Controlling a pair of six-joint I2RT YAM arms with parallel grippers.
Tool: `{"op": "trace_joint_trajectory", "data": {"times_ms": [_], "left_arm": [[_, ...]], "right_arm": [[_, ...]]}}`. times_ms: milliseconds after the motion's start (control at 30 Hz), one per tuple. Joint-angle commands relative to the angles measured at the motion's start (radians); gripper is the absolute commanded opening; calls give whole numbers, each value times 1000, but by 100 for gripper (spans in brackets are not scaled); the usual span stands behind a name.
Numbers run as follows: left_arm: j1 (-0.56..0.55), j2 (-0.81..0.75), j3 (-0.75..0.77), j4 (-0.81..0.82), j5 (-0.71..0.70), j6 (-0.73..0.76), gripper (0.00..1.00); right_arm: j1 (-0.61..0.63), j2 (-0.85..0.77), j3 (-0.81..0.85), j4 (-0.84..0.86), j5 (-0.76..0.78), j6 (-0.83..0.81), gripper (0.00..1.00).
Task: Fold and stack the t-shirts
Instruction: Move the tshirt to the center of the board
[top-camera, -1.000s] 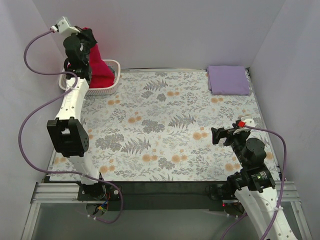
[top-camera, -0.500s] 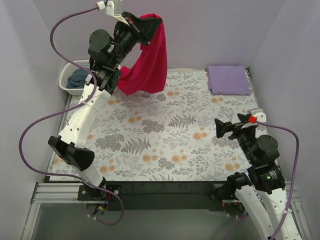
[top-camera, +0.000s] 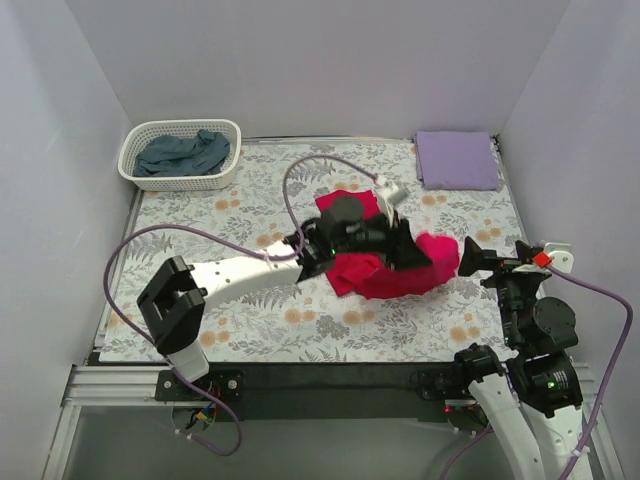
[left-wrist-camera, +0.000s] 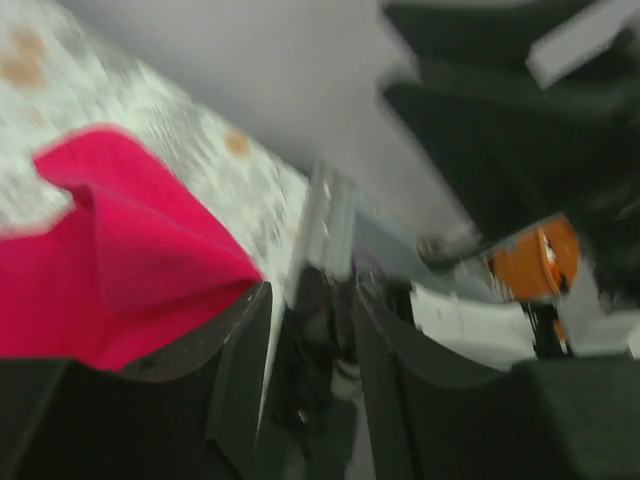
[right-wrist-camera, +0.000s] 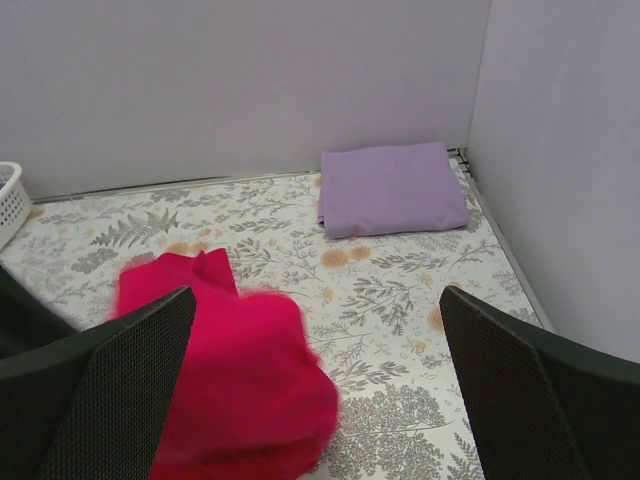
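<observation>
In the white basket at the far left corner, the slate blue-grey tee is lying crumpled. Well to the basket's right and nearer the arms, the crimson red tee is bunched in the air over the floral table covering. Its long axis is slanting from a flat corner on the basket's side down toward the near right. The left gripper is opening at that bunch. In the blurred wrist view its fingers are standing slightly apart, with red cloth against the outside of one. Along the basket's far edge, far to its right, the lavender tee is lying folded square. Farthest from the basket, the right gripper is hovering with jaws spread wide, holding nothing.
</observation>
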Motion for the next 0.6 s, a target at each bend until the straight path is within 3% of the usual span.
{"op": "trace_joint_trajectory", "data": {"times_ms": [0,133,267,367,500,567], "left_arm": [[-147,-49,-123,79,69,-11,39],[-193,-90,-242,51,40,-19,48],[-181,-220,-354,-37,-212,-51,62],[-100,-251,-384,-198,-419,-157,64],[99,-280,-524,-222,-403,-332,64],[135,-279,-588,-208,-397,-376,63]], "right_arm": [[4,20,18,-21,75,20,98],[4,88,12,-38,49,49,98],[4,187,15,-54,-20,78,98],[4,265,18,-81,-121,95,98],[3,379,24,-126,-222,105,98],[3,460,34,-156,-262,105,98]]}}
